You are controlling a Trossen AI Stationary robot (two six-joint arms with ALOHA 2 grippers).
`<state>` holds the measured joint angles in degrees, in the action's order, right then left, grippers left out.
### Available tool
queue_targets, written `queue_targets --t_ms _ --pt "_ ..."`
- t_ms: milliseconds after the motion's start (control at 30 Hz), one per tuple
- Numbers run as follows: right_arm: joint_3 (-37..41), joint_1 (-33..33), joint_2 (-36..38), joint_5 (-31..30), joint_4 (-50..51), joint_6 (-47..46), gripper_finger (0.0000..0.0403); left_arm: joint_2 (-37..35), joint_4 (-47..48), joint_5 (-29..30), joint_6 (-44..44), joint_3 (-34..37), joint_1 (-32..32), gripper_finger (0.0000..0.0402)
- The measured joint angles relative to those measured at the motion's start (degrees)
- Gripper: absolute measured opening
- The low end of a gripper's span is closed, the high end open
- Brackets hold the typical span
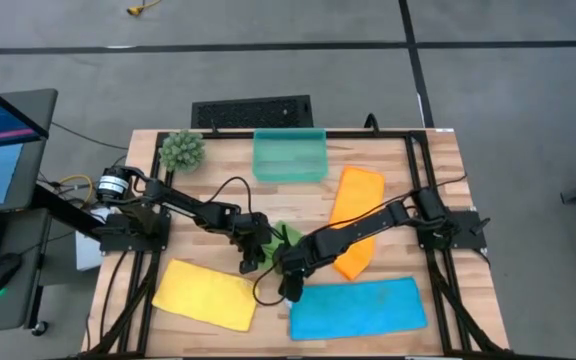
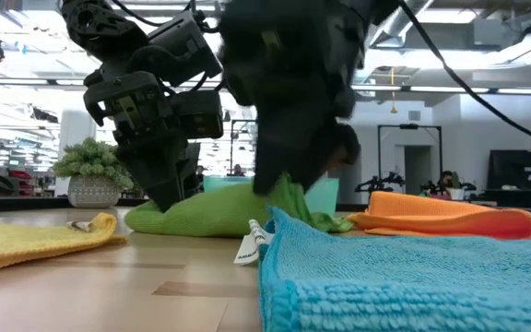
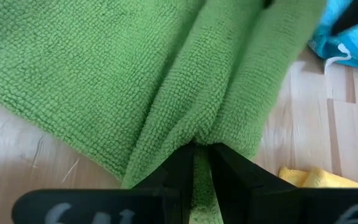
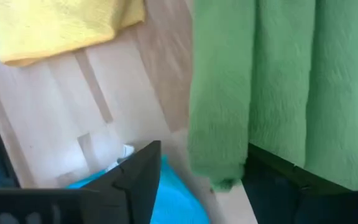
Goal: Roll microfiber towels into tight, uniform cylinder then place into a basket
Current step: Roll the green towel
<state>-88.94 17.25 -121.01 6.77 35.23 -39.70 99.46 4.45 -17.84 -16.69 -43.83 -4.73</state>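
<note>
- The green towel [image 1: 284, 236] lies bunched mid-table between both arms, well short of the basket [image 1: 289, 155] at the far edge.
- The left gripper [image 3: 201, 155] pinches a fold of it, jaws narrow.
- The right gripper [image 4: 197, 171] stands wide, with the towel's edge hanging between its fingers, not clamped.

Landmark: the green towel [image 1: 286, 238] at the table's middle. Both arms crowd it, the left gripper [image 1: 250, 262] pinching its fold and the right gripper [image 1: 290, 290] spread wide just beside. Toward the front, the yellow towel [image 1: 204, 293] and blue towel [image 1: 358, 307] flank a narrow strip of bare wood. Behind it, bare table [image 1: 228, 170] runs to the basket [image 1: 289, 155], with the orange towel [image 1: 356, 220] to one side.
</note>
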Motion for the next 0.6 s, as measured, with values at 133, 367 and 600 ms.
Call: queue_targets --t_ms 133,367,600 --pt "-0.52 -0.17 -0.03 0.78 1.75 -2.34 0.0237 0.0 0.15 -0.05 0.0 0.0 0.0 0.0051" --pt "-0.77 2.14 1.88 -3.26 3.09 -3.87 0.0222 0.0 0.24 0.01 0.0 0.0 0.0 0.0051" --pt "-0.84 5.51 3.22 -12.32 2.31 0.67 0.0205 0.0 0.26 0.06 0.15 -0.02 0.0 0.0051"
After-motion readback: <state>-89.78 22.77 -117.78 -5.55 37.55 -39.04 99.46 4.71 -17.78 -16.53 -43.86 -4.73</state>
